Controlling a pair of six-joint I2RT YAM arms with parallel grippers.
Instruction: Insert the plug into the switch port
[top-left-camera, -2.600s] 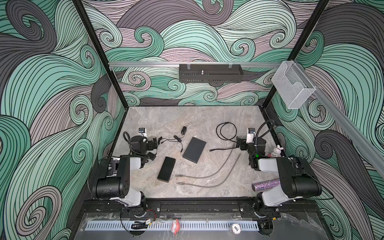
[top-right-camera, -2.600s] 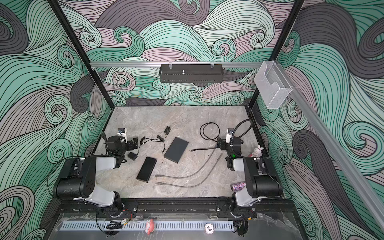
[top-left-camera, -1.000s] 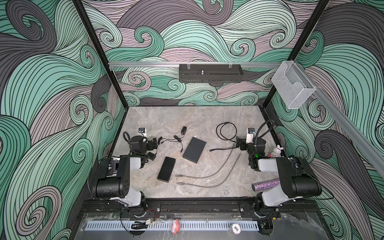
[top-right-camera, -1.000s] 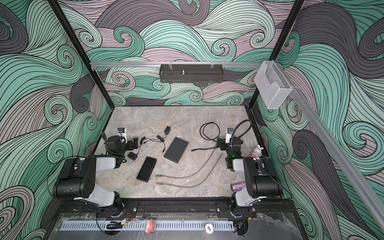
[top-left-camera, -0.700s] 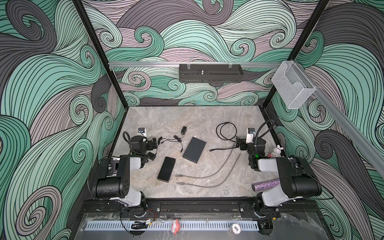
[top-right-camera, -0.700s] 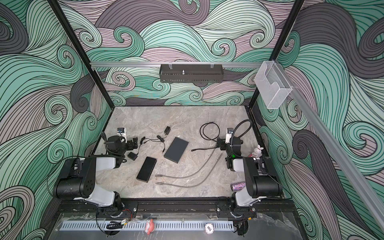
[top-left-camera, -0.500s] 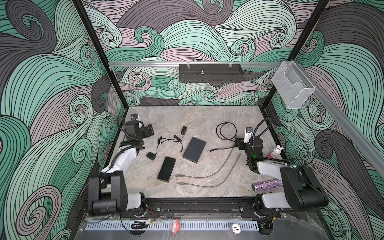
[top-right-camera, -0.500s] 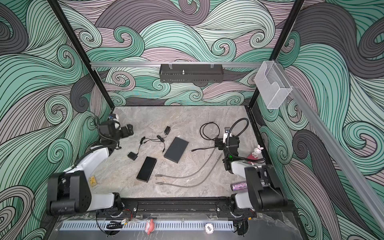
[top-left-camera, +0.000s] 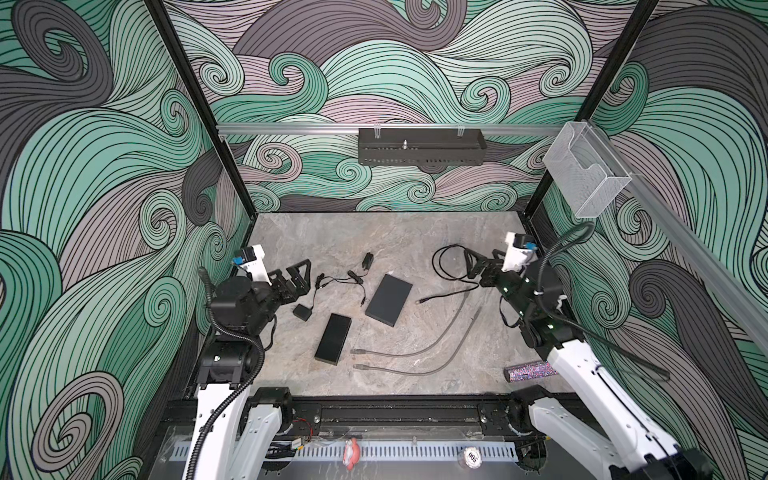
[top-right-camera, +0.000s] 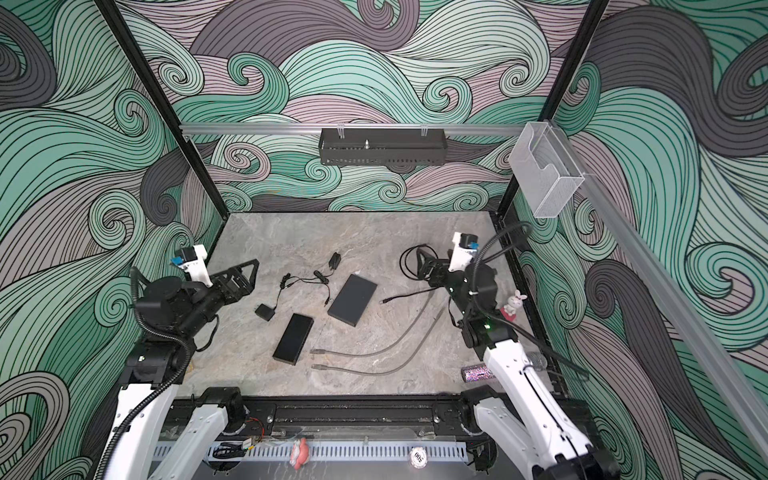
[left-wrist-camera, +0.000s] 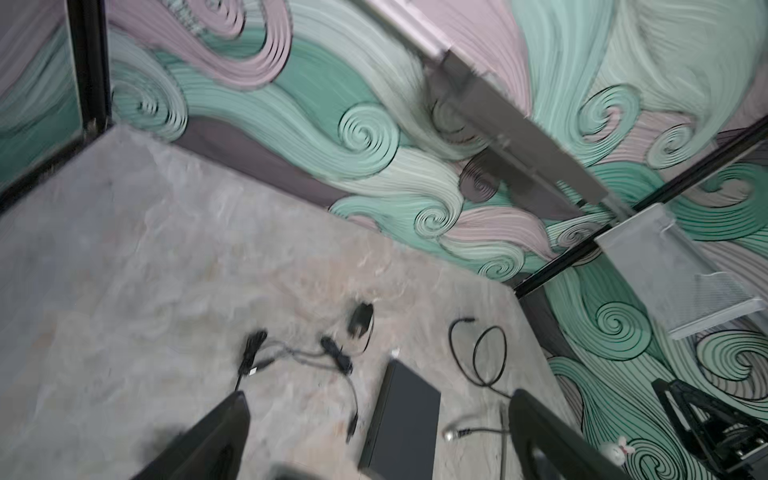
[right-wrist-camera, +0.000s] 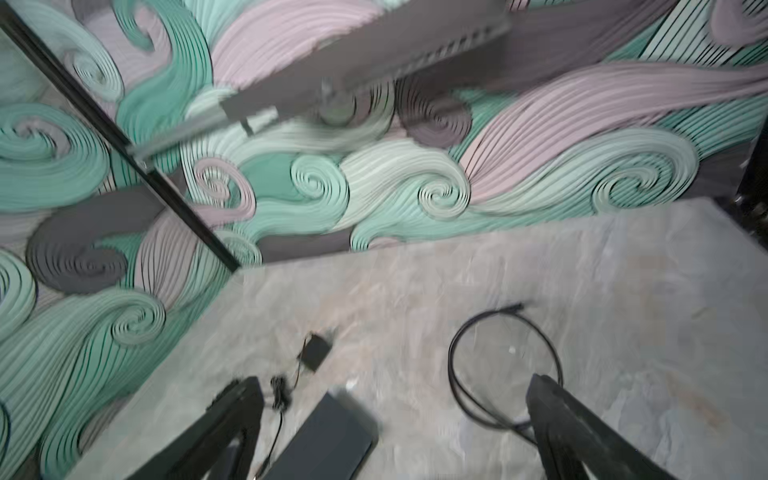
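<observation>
Both arms are raised out of the folded pose and swung inward over the desk; the reach is judged only begun. In both top views the left hand and right hand are spread, nothing held. The plug lies just beside the switch, mid-desk, not inserted. Left wrist view: switch is framed between spread fingers, blurred. Right wrist view: cable loop is seen ahead; free desk is left around it, walls well apart.

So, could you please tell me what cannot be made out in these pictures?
Switch ports: in both top views only the top of the grey switch shows.
Black cable plug: too small in a top view to identify.
Both wrist views: motion blur; frame edge cuts off the switch.
</observation>
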